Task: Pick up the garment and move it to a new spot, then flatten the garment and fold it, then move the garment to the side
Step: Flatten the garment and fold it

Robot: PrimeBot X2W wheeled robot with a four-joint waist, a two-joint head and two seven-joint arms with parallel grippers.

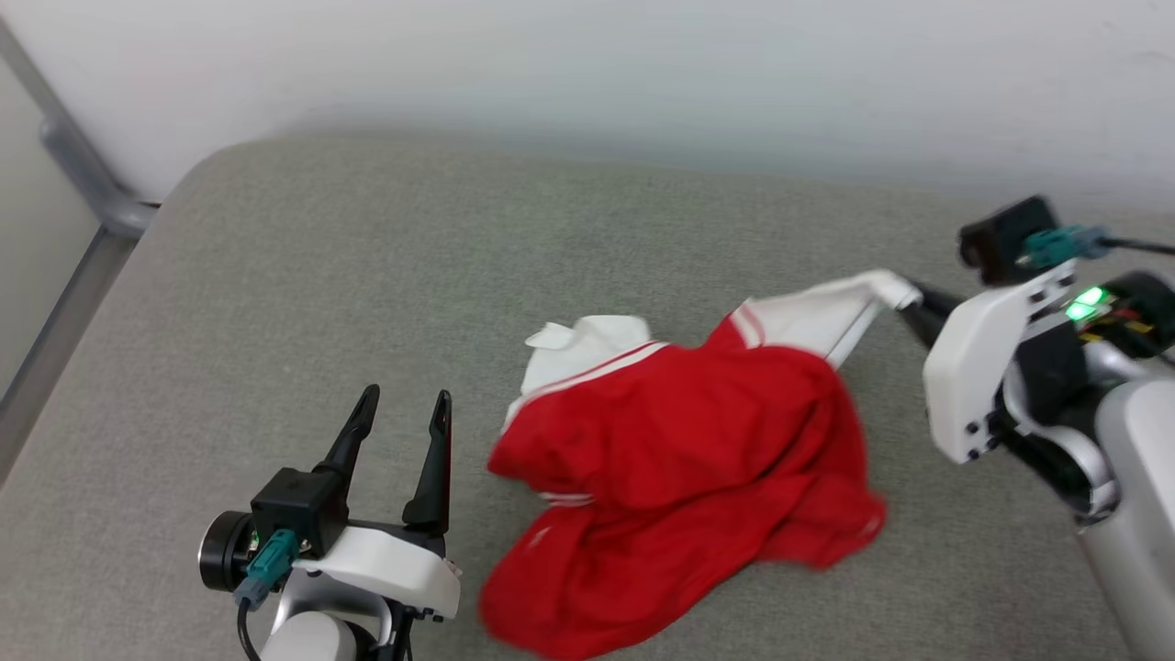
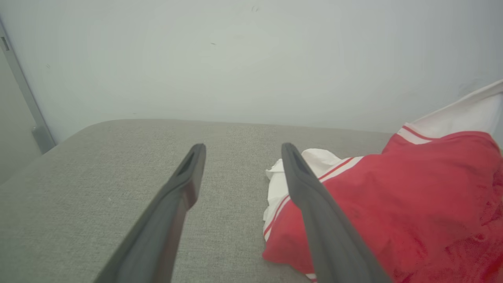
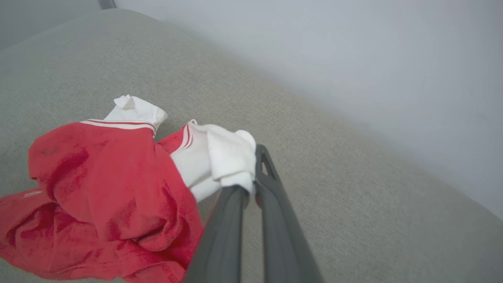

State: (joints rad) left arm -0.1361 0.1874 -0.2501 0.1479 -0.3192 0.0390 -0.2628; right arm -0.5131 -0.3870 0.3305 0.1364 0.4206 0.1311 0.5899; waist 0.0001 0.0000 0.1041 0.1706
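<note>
**threadcount:** ok so what was your right claw actually doing right then?

**me:** Right claw (image 1: 918, 308) was pinched tight on the bunched end of one white sleeve (image 1: 826, 308), both fingers together and the cloth wadded over the tips. That sleeve ran stretched out from the red heap toward the claw, rising off the pile a bit.

**threadcount:** and the other one?

**me:** Left claw (image 1: 406, 399) had its fingers spread wide apart, nothing between them. It hung over bare grey cushion (image 1: 367, 257) just left of the shirt. From its wrist view the right-hand finger sat close by the other sleeve (image 1: 587, 344), but I couldn't tell if it touched.

**threadcount:** so where was the shirt itself?

**me:** The garment (image 1: 679, 431) lay as a crumpled red heap right of the middle of the cushion, toward my side of it, between the two claws. The other sleeve poked out white at the heap's far-left corner, with red-and-white striped trim where it met the red. Behind the cushion was a plain pale wall (image 1: 587, 64), and a grey metal rail (image 1: 83, 174) ran down the far left.
</note>
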